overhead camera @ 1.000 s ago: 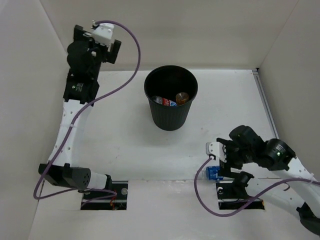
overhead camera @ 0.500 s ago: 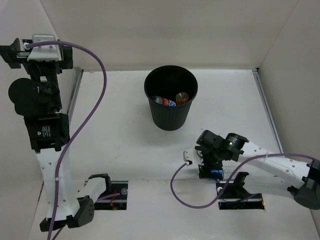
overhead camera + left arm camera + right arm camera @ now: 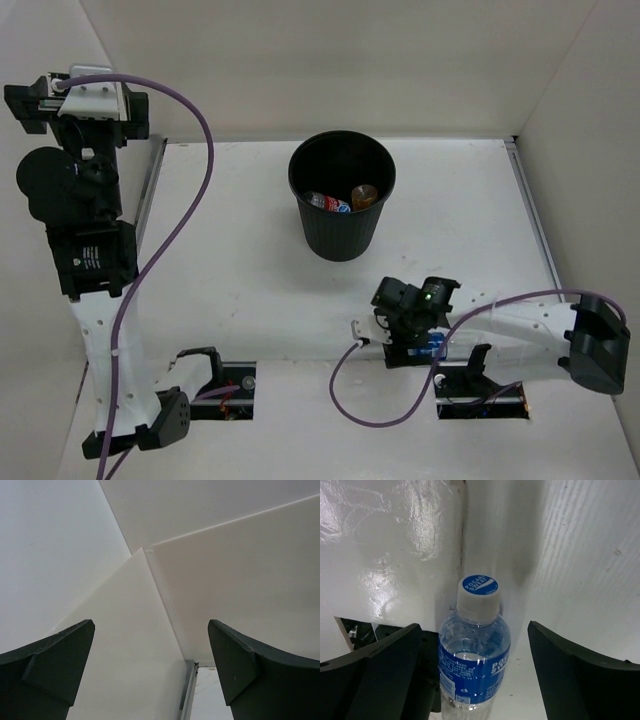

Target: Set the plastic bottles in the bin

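Note:
The black bin (image 3: 341, 232) stands at the table's middle back. Inside it lie the clear bottle with the red label (image 3: 325, 203) and the short orange bottle (image 3: 364, 194). The clear bottle with the blue label (image 3: 474, 665) lies on its side by the near edge, with a white and blue cap. It is mostly hidden under the arm in the top view (image 3: 432, 346). My right gripper (image 3: 475, 680) is open, one finger on each side of this bottle, not touching it; it also shows in the top view (image 3: 412, 335). My left gripper (image 3: 150, 670) is open and empty, raised at the far left (image 3: 78, 112). The plain clear bottle is out of view.
White walls close the table at the back, left and right. A metal rail (image 3: 148, 190) runs along the left wall's foot. Purple cables (image 3: 345, 390) loop from both arms. The arm bases (image 3: 470, 385) sit in cut-outs at the near edge.
The left arm swung up and out to the far left wall. The right gripper moved left and down, so the blue-labelled bottle now lies between its open fingers.

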Controlling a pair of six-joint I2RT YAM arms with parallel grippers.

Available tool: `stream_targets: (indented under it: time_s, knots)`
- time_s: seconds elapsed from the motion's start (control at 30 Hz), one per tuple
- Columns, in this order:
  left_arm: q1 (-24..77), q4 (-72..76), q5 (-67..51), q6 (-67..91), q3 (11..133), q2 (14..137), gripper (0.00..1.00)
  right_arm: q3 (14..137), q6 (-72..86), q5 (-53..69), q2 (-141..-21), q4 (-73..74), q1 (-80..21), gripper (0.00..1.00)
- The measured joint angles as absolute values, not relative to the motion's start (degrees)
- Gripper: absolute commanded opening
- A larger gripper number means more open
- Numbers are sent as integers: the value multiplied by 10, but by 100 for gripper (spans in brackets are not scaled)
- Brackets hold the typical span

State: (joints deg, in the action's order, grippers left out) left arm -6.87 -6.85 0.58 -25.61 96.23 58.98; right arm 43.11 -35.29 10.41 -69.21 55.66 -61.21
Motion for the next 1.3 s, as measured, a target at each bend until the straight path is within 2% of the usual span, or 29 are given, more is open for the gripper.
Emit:
stream_targets:
  time_s: [0.2, 0.33, 0.43, 0.57, 0.63, 0.73, 0.83, 0.97, 1.3]
  knots:
    - [-69, -71, -6, -256, 1003, 599, 100, 431, -342, 105, -753, 544, -628, 84]
    - [-69, -72, -17, -256, 1011, 592, 100, 431, -338, 108, -788, 530, -630, 71]
    - [-69, -74, -27, -256, 1011, 586, 100, 433, -335, 113, -812, 522, -631, 56]
    - [-69, -78, -35, -256, 1009, 578, 100, 448, -329, 120, -845, 521, -631, 22]
    - [-69, -80, -38, -256, 1008, 575, 100, 457, -327, 124, -856, 523, -631, 13]
    - [-72, -80, -43, -256, 1004, 571, 100, 463, -327, 126, -861, 523, -633, 4]
    - [-75, -80, -45, -256, 998, 568, 100, 470, -327, 128, -861, 525, -637, 0]
    - [-89, -78, -46, -256, 985, 562, 100, 512, -321, 130, -855, 539, -638, 0]
    - [-171, -81, -24, -222, 924, 561, 100, 811, -246, 175, -851, 542, -638, 0]
